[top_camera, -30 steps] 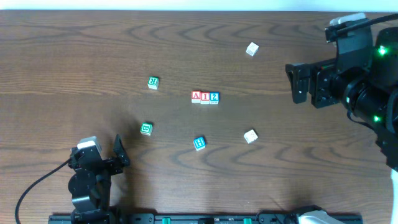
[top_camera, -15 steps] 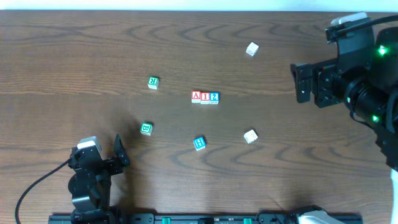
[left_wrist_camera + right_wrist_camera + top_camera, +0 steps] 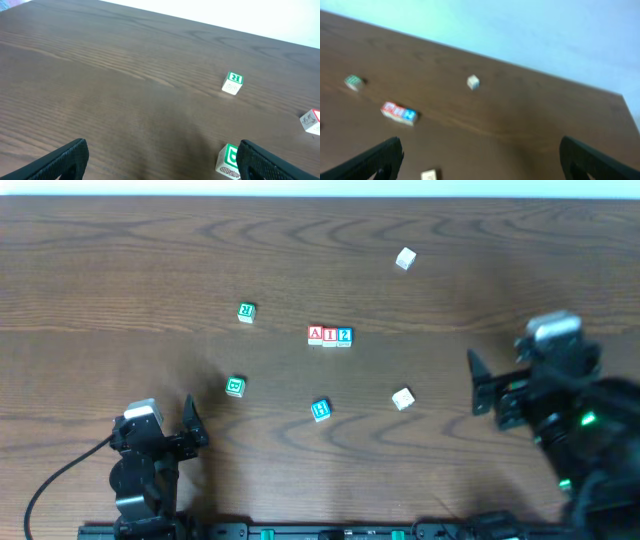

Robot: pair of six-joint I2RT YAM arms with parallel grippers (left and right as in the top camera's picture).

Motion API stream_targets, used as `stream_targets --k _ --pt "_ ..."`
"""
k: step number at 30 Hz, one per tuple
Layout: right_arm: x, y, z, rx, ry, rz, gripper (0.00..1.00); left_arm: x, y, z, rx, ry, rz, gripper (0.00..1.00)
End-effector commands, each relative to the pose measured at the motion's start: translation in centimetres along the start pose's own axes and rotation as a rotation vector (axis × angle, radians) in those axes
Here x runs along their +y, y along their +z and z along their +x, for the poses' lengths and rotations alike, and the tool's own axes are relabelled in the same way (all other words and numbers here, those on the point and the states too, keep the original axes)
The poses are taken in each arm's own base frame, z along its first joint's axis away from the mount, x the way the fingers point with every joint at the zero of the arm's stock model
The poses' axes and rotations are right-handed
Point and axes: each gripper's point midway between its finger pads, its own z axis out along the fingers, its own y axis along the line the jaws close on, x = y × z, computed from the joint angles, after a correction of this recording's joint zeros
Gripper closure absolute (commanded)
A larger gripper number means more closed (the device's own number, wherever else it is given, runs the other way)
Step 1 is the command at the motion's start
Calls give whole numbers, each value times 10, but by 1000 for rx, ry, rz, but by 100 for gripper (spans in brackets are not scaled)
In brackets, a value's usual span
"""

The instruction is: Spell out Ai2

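Observation:
Three letter blocks stand side by side in a row at the table's middle: a red A point(image 3: 315, 334), a red I point(image 3: 330, 335) and a blue 2 point(image 3: 344, 336). The row shows blurred in the right wrist view point(image 3: 398, 112). My left gripper point(image 3: 190, 423) is open and empty at the front left. My right gripper point(image 3: 474, 383) is open and empty at the right, well away from the row.
Loose blocks lie around: a green R block point(image 3: 246, 312) point(image 3: 232, 83), a green block point(image 3: 235, 386) point(image 3: 229, 160), a blue block point(image 3: 321, 410), a plain block point(image 3: 402, 398) point(image 3: 429, 175) and another plain block point(image 3: 405, 258) point(image 3: 473, 82).
My right arm has swung from the back right down toward the front right of the table. The left arm and the blocks have not moved.

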Motion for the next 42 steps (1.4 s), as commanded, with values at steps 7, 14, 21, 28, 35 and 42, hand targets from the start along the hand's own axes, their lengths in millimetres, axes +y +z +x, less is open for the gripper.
stream_targets --k 7,14,21,28,35,42 --pt "17 39 130 -30 48 -39 1 1 3 9 19 14 -3 5" --pt "21 53 175 -41 60 -25 1 1 3 9 19 14 -3 5" --pt "27 66 204 -8 64 -34 1 1 3 9 19 14 -3 5" --pt "28 69 210 5 65 -40 1 1 3 9 19 14 -3 5" --pt "29 69 210 6 65 -40 1 1 3 9 19 14 -3 5" --pt "28 69 210 5 65 -40 1 1 3 9 19 14 -3 5"
